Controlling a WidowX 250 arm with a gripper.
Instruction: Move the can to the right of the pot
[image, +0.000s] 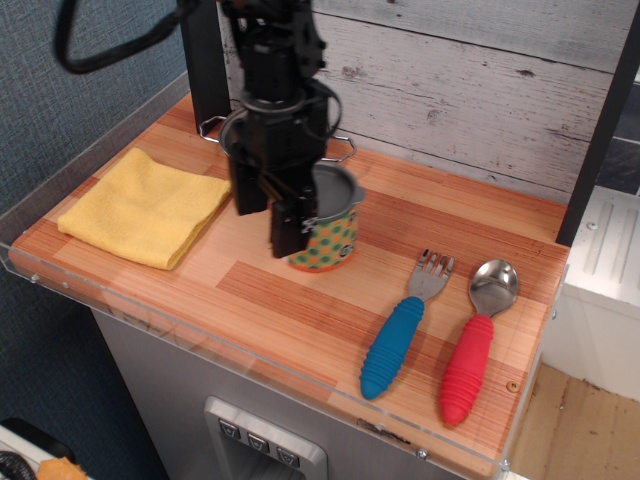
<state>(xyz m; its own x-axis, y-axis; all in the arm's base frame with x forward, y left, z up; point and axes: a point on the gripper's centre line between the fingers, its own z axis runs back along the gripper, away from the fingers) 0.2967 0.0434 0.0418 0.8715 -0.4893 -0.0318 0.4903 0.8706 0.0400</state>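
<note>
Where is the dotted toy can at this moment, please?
The dotted toy can with the grey lid sits mid-counter at the gripper, just in front of the shiny steel pot, left of the blue-handled fork.

pot (215, 126) mostly hidden behind the arm; can (330, 238) partly covered by fingers (285, 228)

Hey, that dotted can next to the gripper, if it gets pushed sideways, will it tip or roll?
The can looks short and wide, so it will probably slide upright rather than tip. The wooden counter looks smooth, which should help. It seems a light toy, so the gripper fingers could knock it askew; on its side it would likely roll.
</note>
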